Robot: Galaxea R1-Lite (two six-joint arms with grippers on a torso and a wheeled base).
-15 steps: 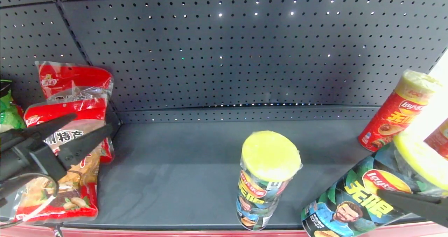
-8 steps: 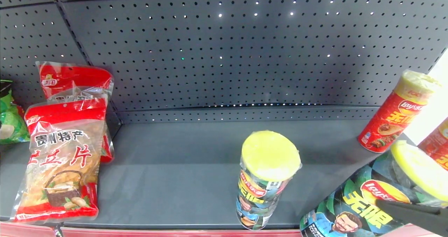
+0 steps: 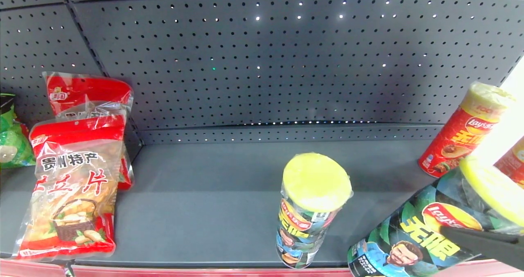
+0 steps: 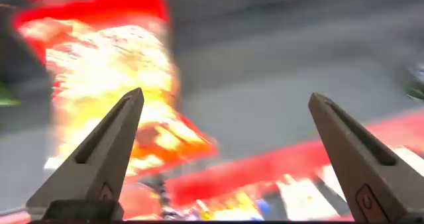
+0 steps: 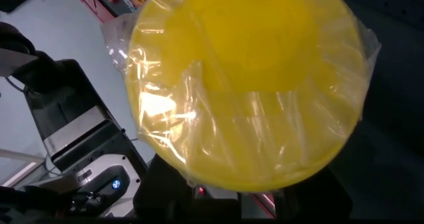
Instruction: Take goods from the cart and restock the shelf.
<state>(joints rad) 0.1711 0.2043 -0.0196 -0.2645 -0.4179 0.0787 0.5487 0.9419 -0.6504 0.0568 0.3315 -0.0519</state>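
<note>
A chip can [image 3: 421, 236] with a dark green and blue label and a yellow lid [image 5: 245, 85] is tilted over the shelf's front right corner. My right gripper [image 3: 458, 226] is shut on it, one dark finger [image 3: 483, 239] lying across its side. A matching can [image 3: 311, 211] stands upright near the front middle of the grey shelf board [image 3: 213, 195]. My left gripper [image 4: 225, 95] is open with nothing between its fingers, in front of a red snack bag [image 4: 112, 71] and the shelf's red front strip [image 4: 265, 177].
Two red snack bags [image 3: 71, 187] lean at the shelf's left, with a green bag [image 3: 10, 142] beyond them. A red chip can [image 3: 462, 133] stands at the back right, another [image 3: 511, 162] at the edge. Pegboard [image 3: 262, 64] backs the shelf. Bare shelf lies between the bags and the upright can.
My left gripper has pulled back from the red bags and left the head view. The held can has shifted slightly, its base dipping lower toward the left.
</note>
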